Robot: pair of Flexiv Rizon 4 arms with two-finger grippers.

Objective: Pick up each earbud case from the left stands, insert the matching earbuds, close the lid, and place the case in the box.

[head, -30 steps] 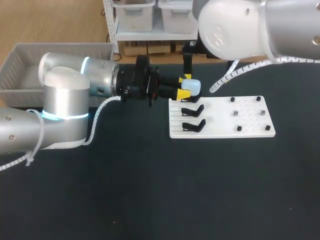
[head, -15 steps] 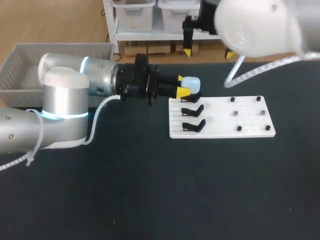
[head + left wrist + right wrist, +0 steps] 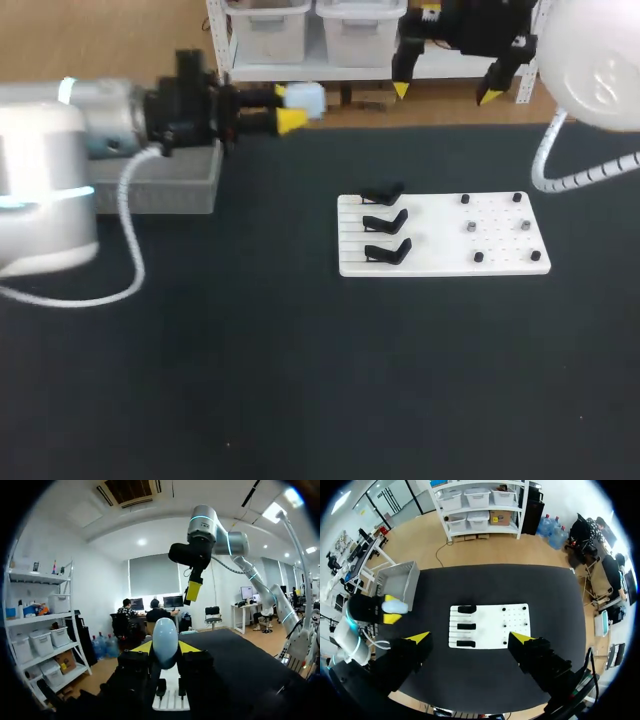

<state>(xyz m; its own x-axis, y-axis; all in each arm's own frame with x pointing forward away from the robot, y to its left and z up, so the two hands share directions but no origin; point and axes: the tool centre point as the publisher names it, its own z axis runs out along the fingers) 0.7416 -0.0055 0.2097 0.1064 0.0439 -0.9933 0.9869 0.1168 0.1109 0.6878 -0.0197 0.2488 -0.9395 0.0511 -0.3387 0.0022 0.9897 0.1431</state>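
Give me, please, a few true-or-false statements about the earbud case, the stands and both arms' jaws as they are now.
1. The left arm's jaws are shut on the pale blue rounded earbud case. True.
2. All three black stands on the white plastic board are empty. True.
3. The right arm's jaws grip an earbud. False: they stand open and empty.
4. The case lies inside the grey plastic box. False: the jaws hold it in the air, outside the box.

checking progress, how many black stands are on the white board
3, in a column at the white board's left side: far stand, middle stand, near stand. All empty; left gripper holds the earbud case.
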